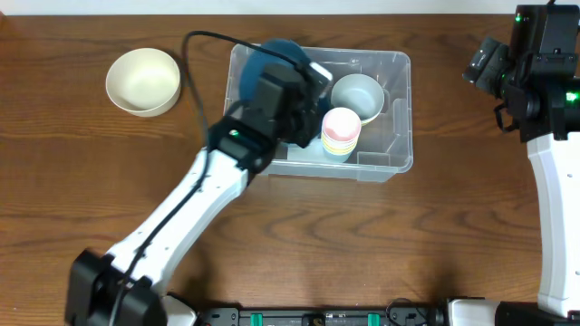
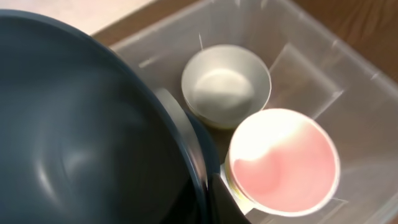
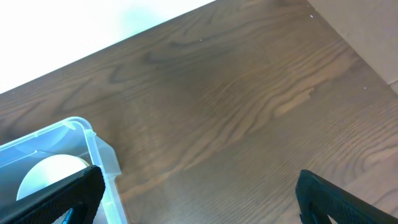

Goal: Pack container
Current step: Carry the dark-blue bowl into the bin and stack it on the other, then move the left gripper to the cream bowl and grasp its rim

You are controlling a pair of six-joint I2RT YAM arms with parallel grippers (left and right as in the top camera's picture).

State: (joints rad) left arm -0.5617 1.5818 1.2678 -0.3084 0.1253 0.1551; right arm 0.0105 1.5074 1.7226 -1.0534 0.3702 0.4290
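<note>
The clear plastic container (image 1: 391, 60) stands at the table's middle. Inside it sit a white bowl (image 1: 356, 95) and a stack of cups with a pink one on top (image 1: 342, 129). My left gripper (image 1: 304, 86) hangs over the container's left half, shut on the rim of a dark blue bowl (image 1: 270, 56). In the left wrist view the blue bowl (image 2: 74, 124) fills the left side, with the gripper (image 2: 205, 193) pinching its rim, beside the white bowl (image 2: 227, 84) and the pink cup (image 2: 283, 162). My right gripper (image 1: 478, 65) stands open at the far right, holding nothing.
A cream bowl (image 1: 143, 80) rests on the table left of the container. The right wrist view shows the container's corner (image 3: 93, 146), the white bowl (image 3: 50, 174) inside and bare wooden table (image 3: 236, 112) between the wide-apart fingers (image 3: 339, 199).
</note>
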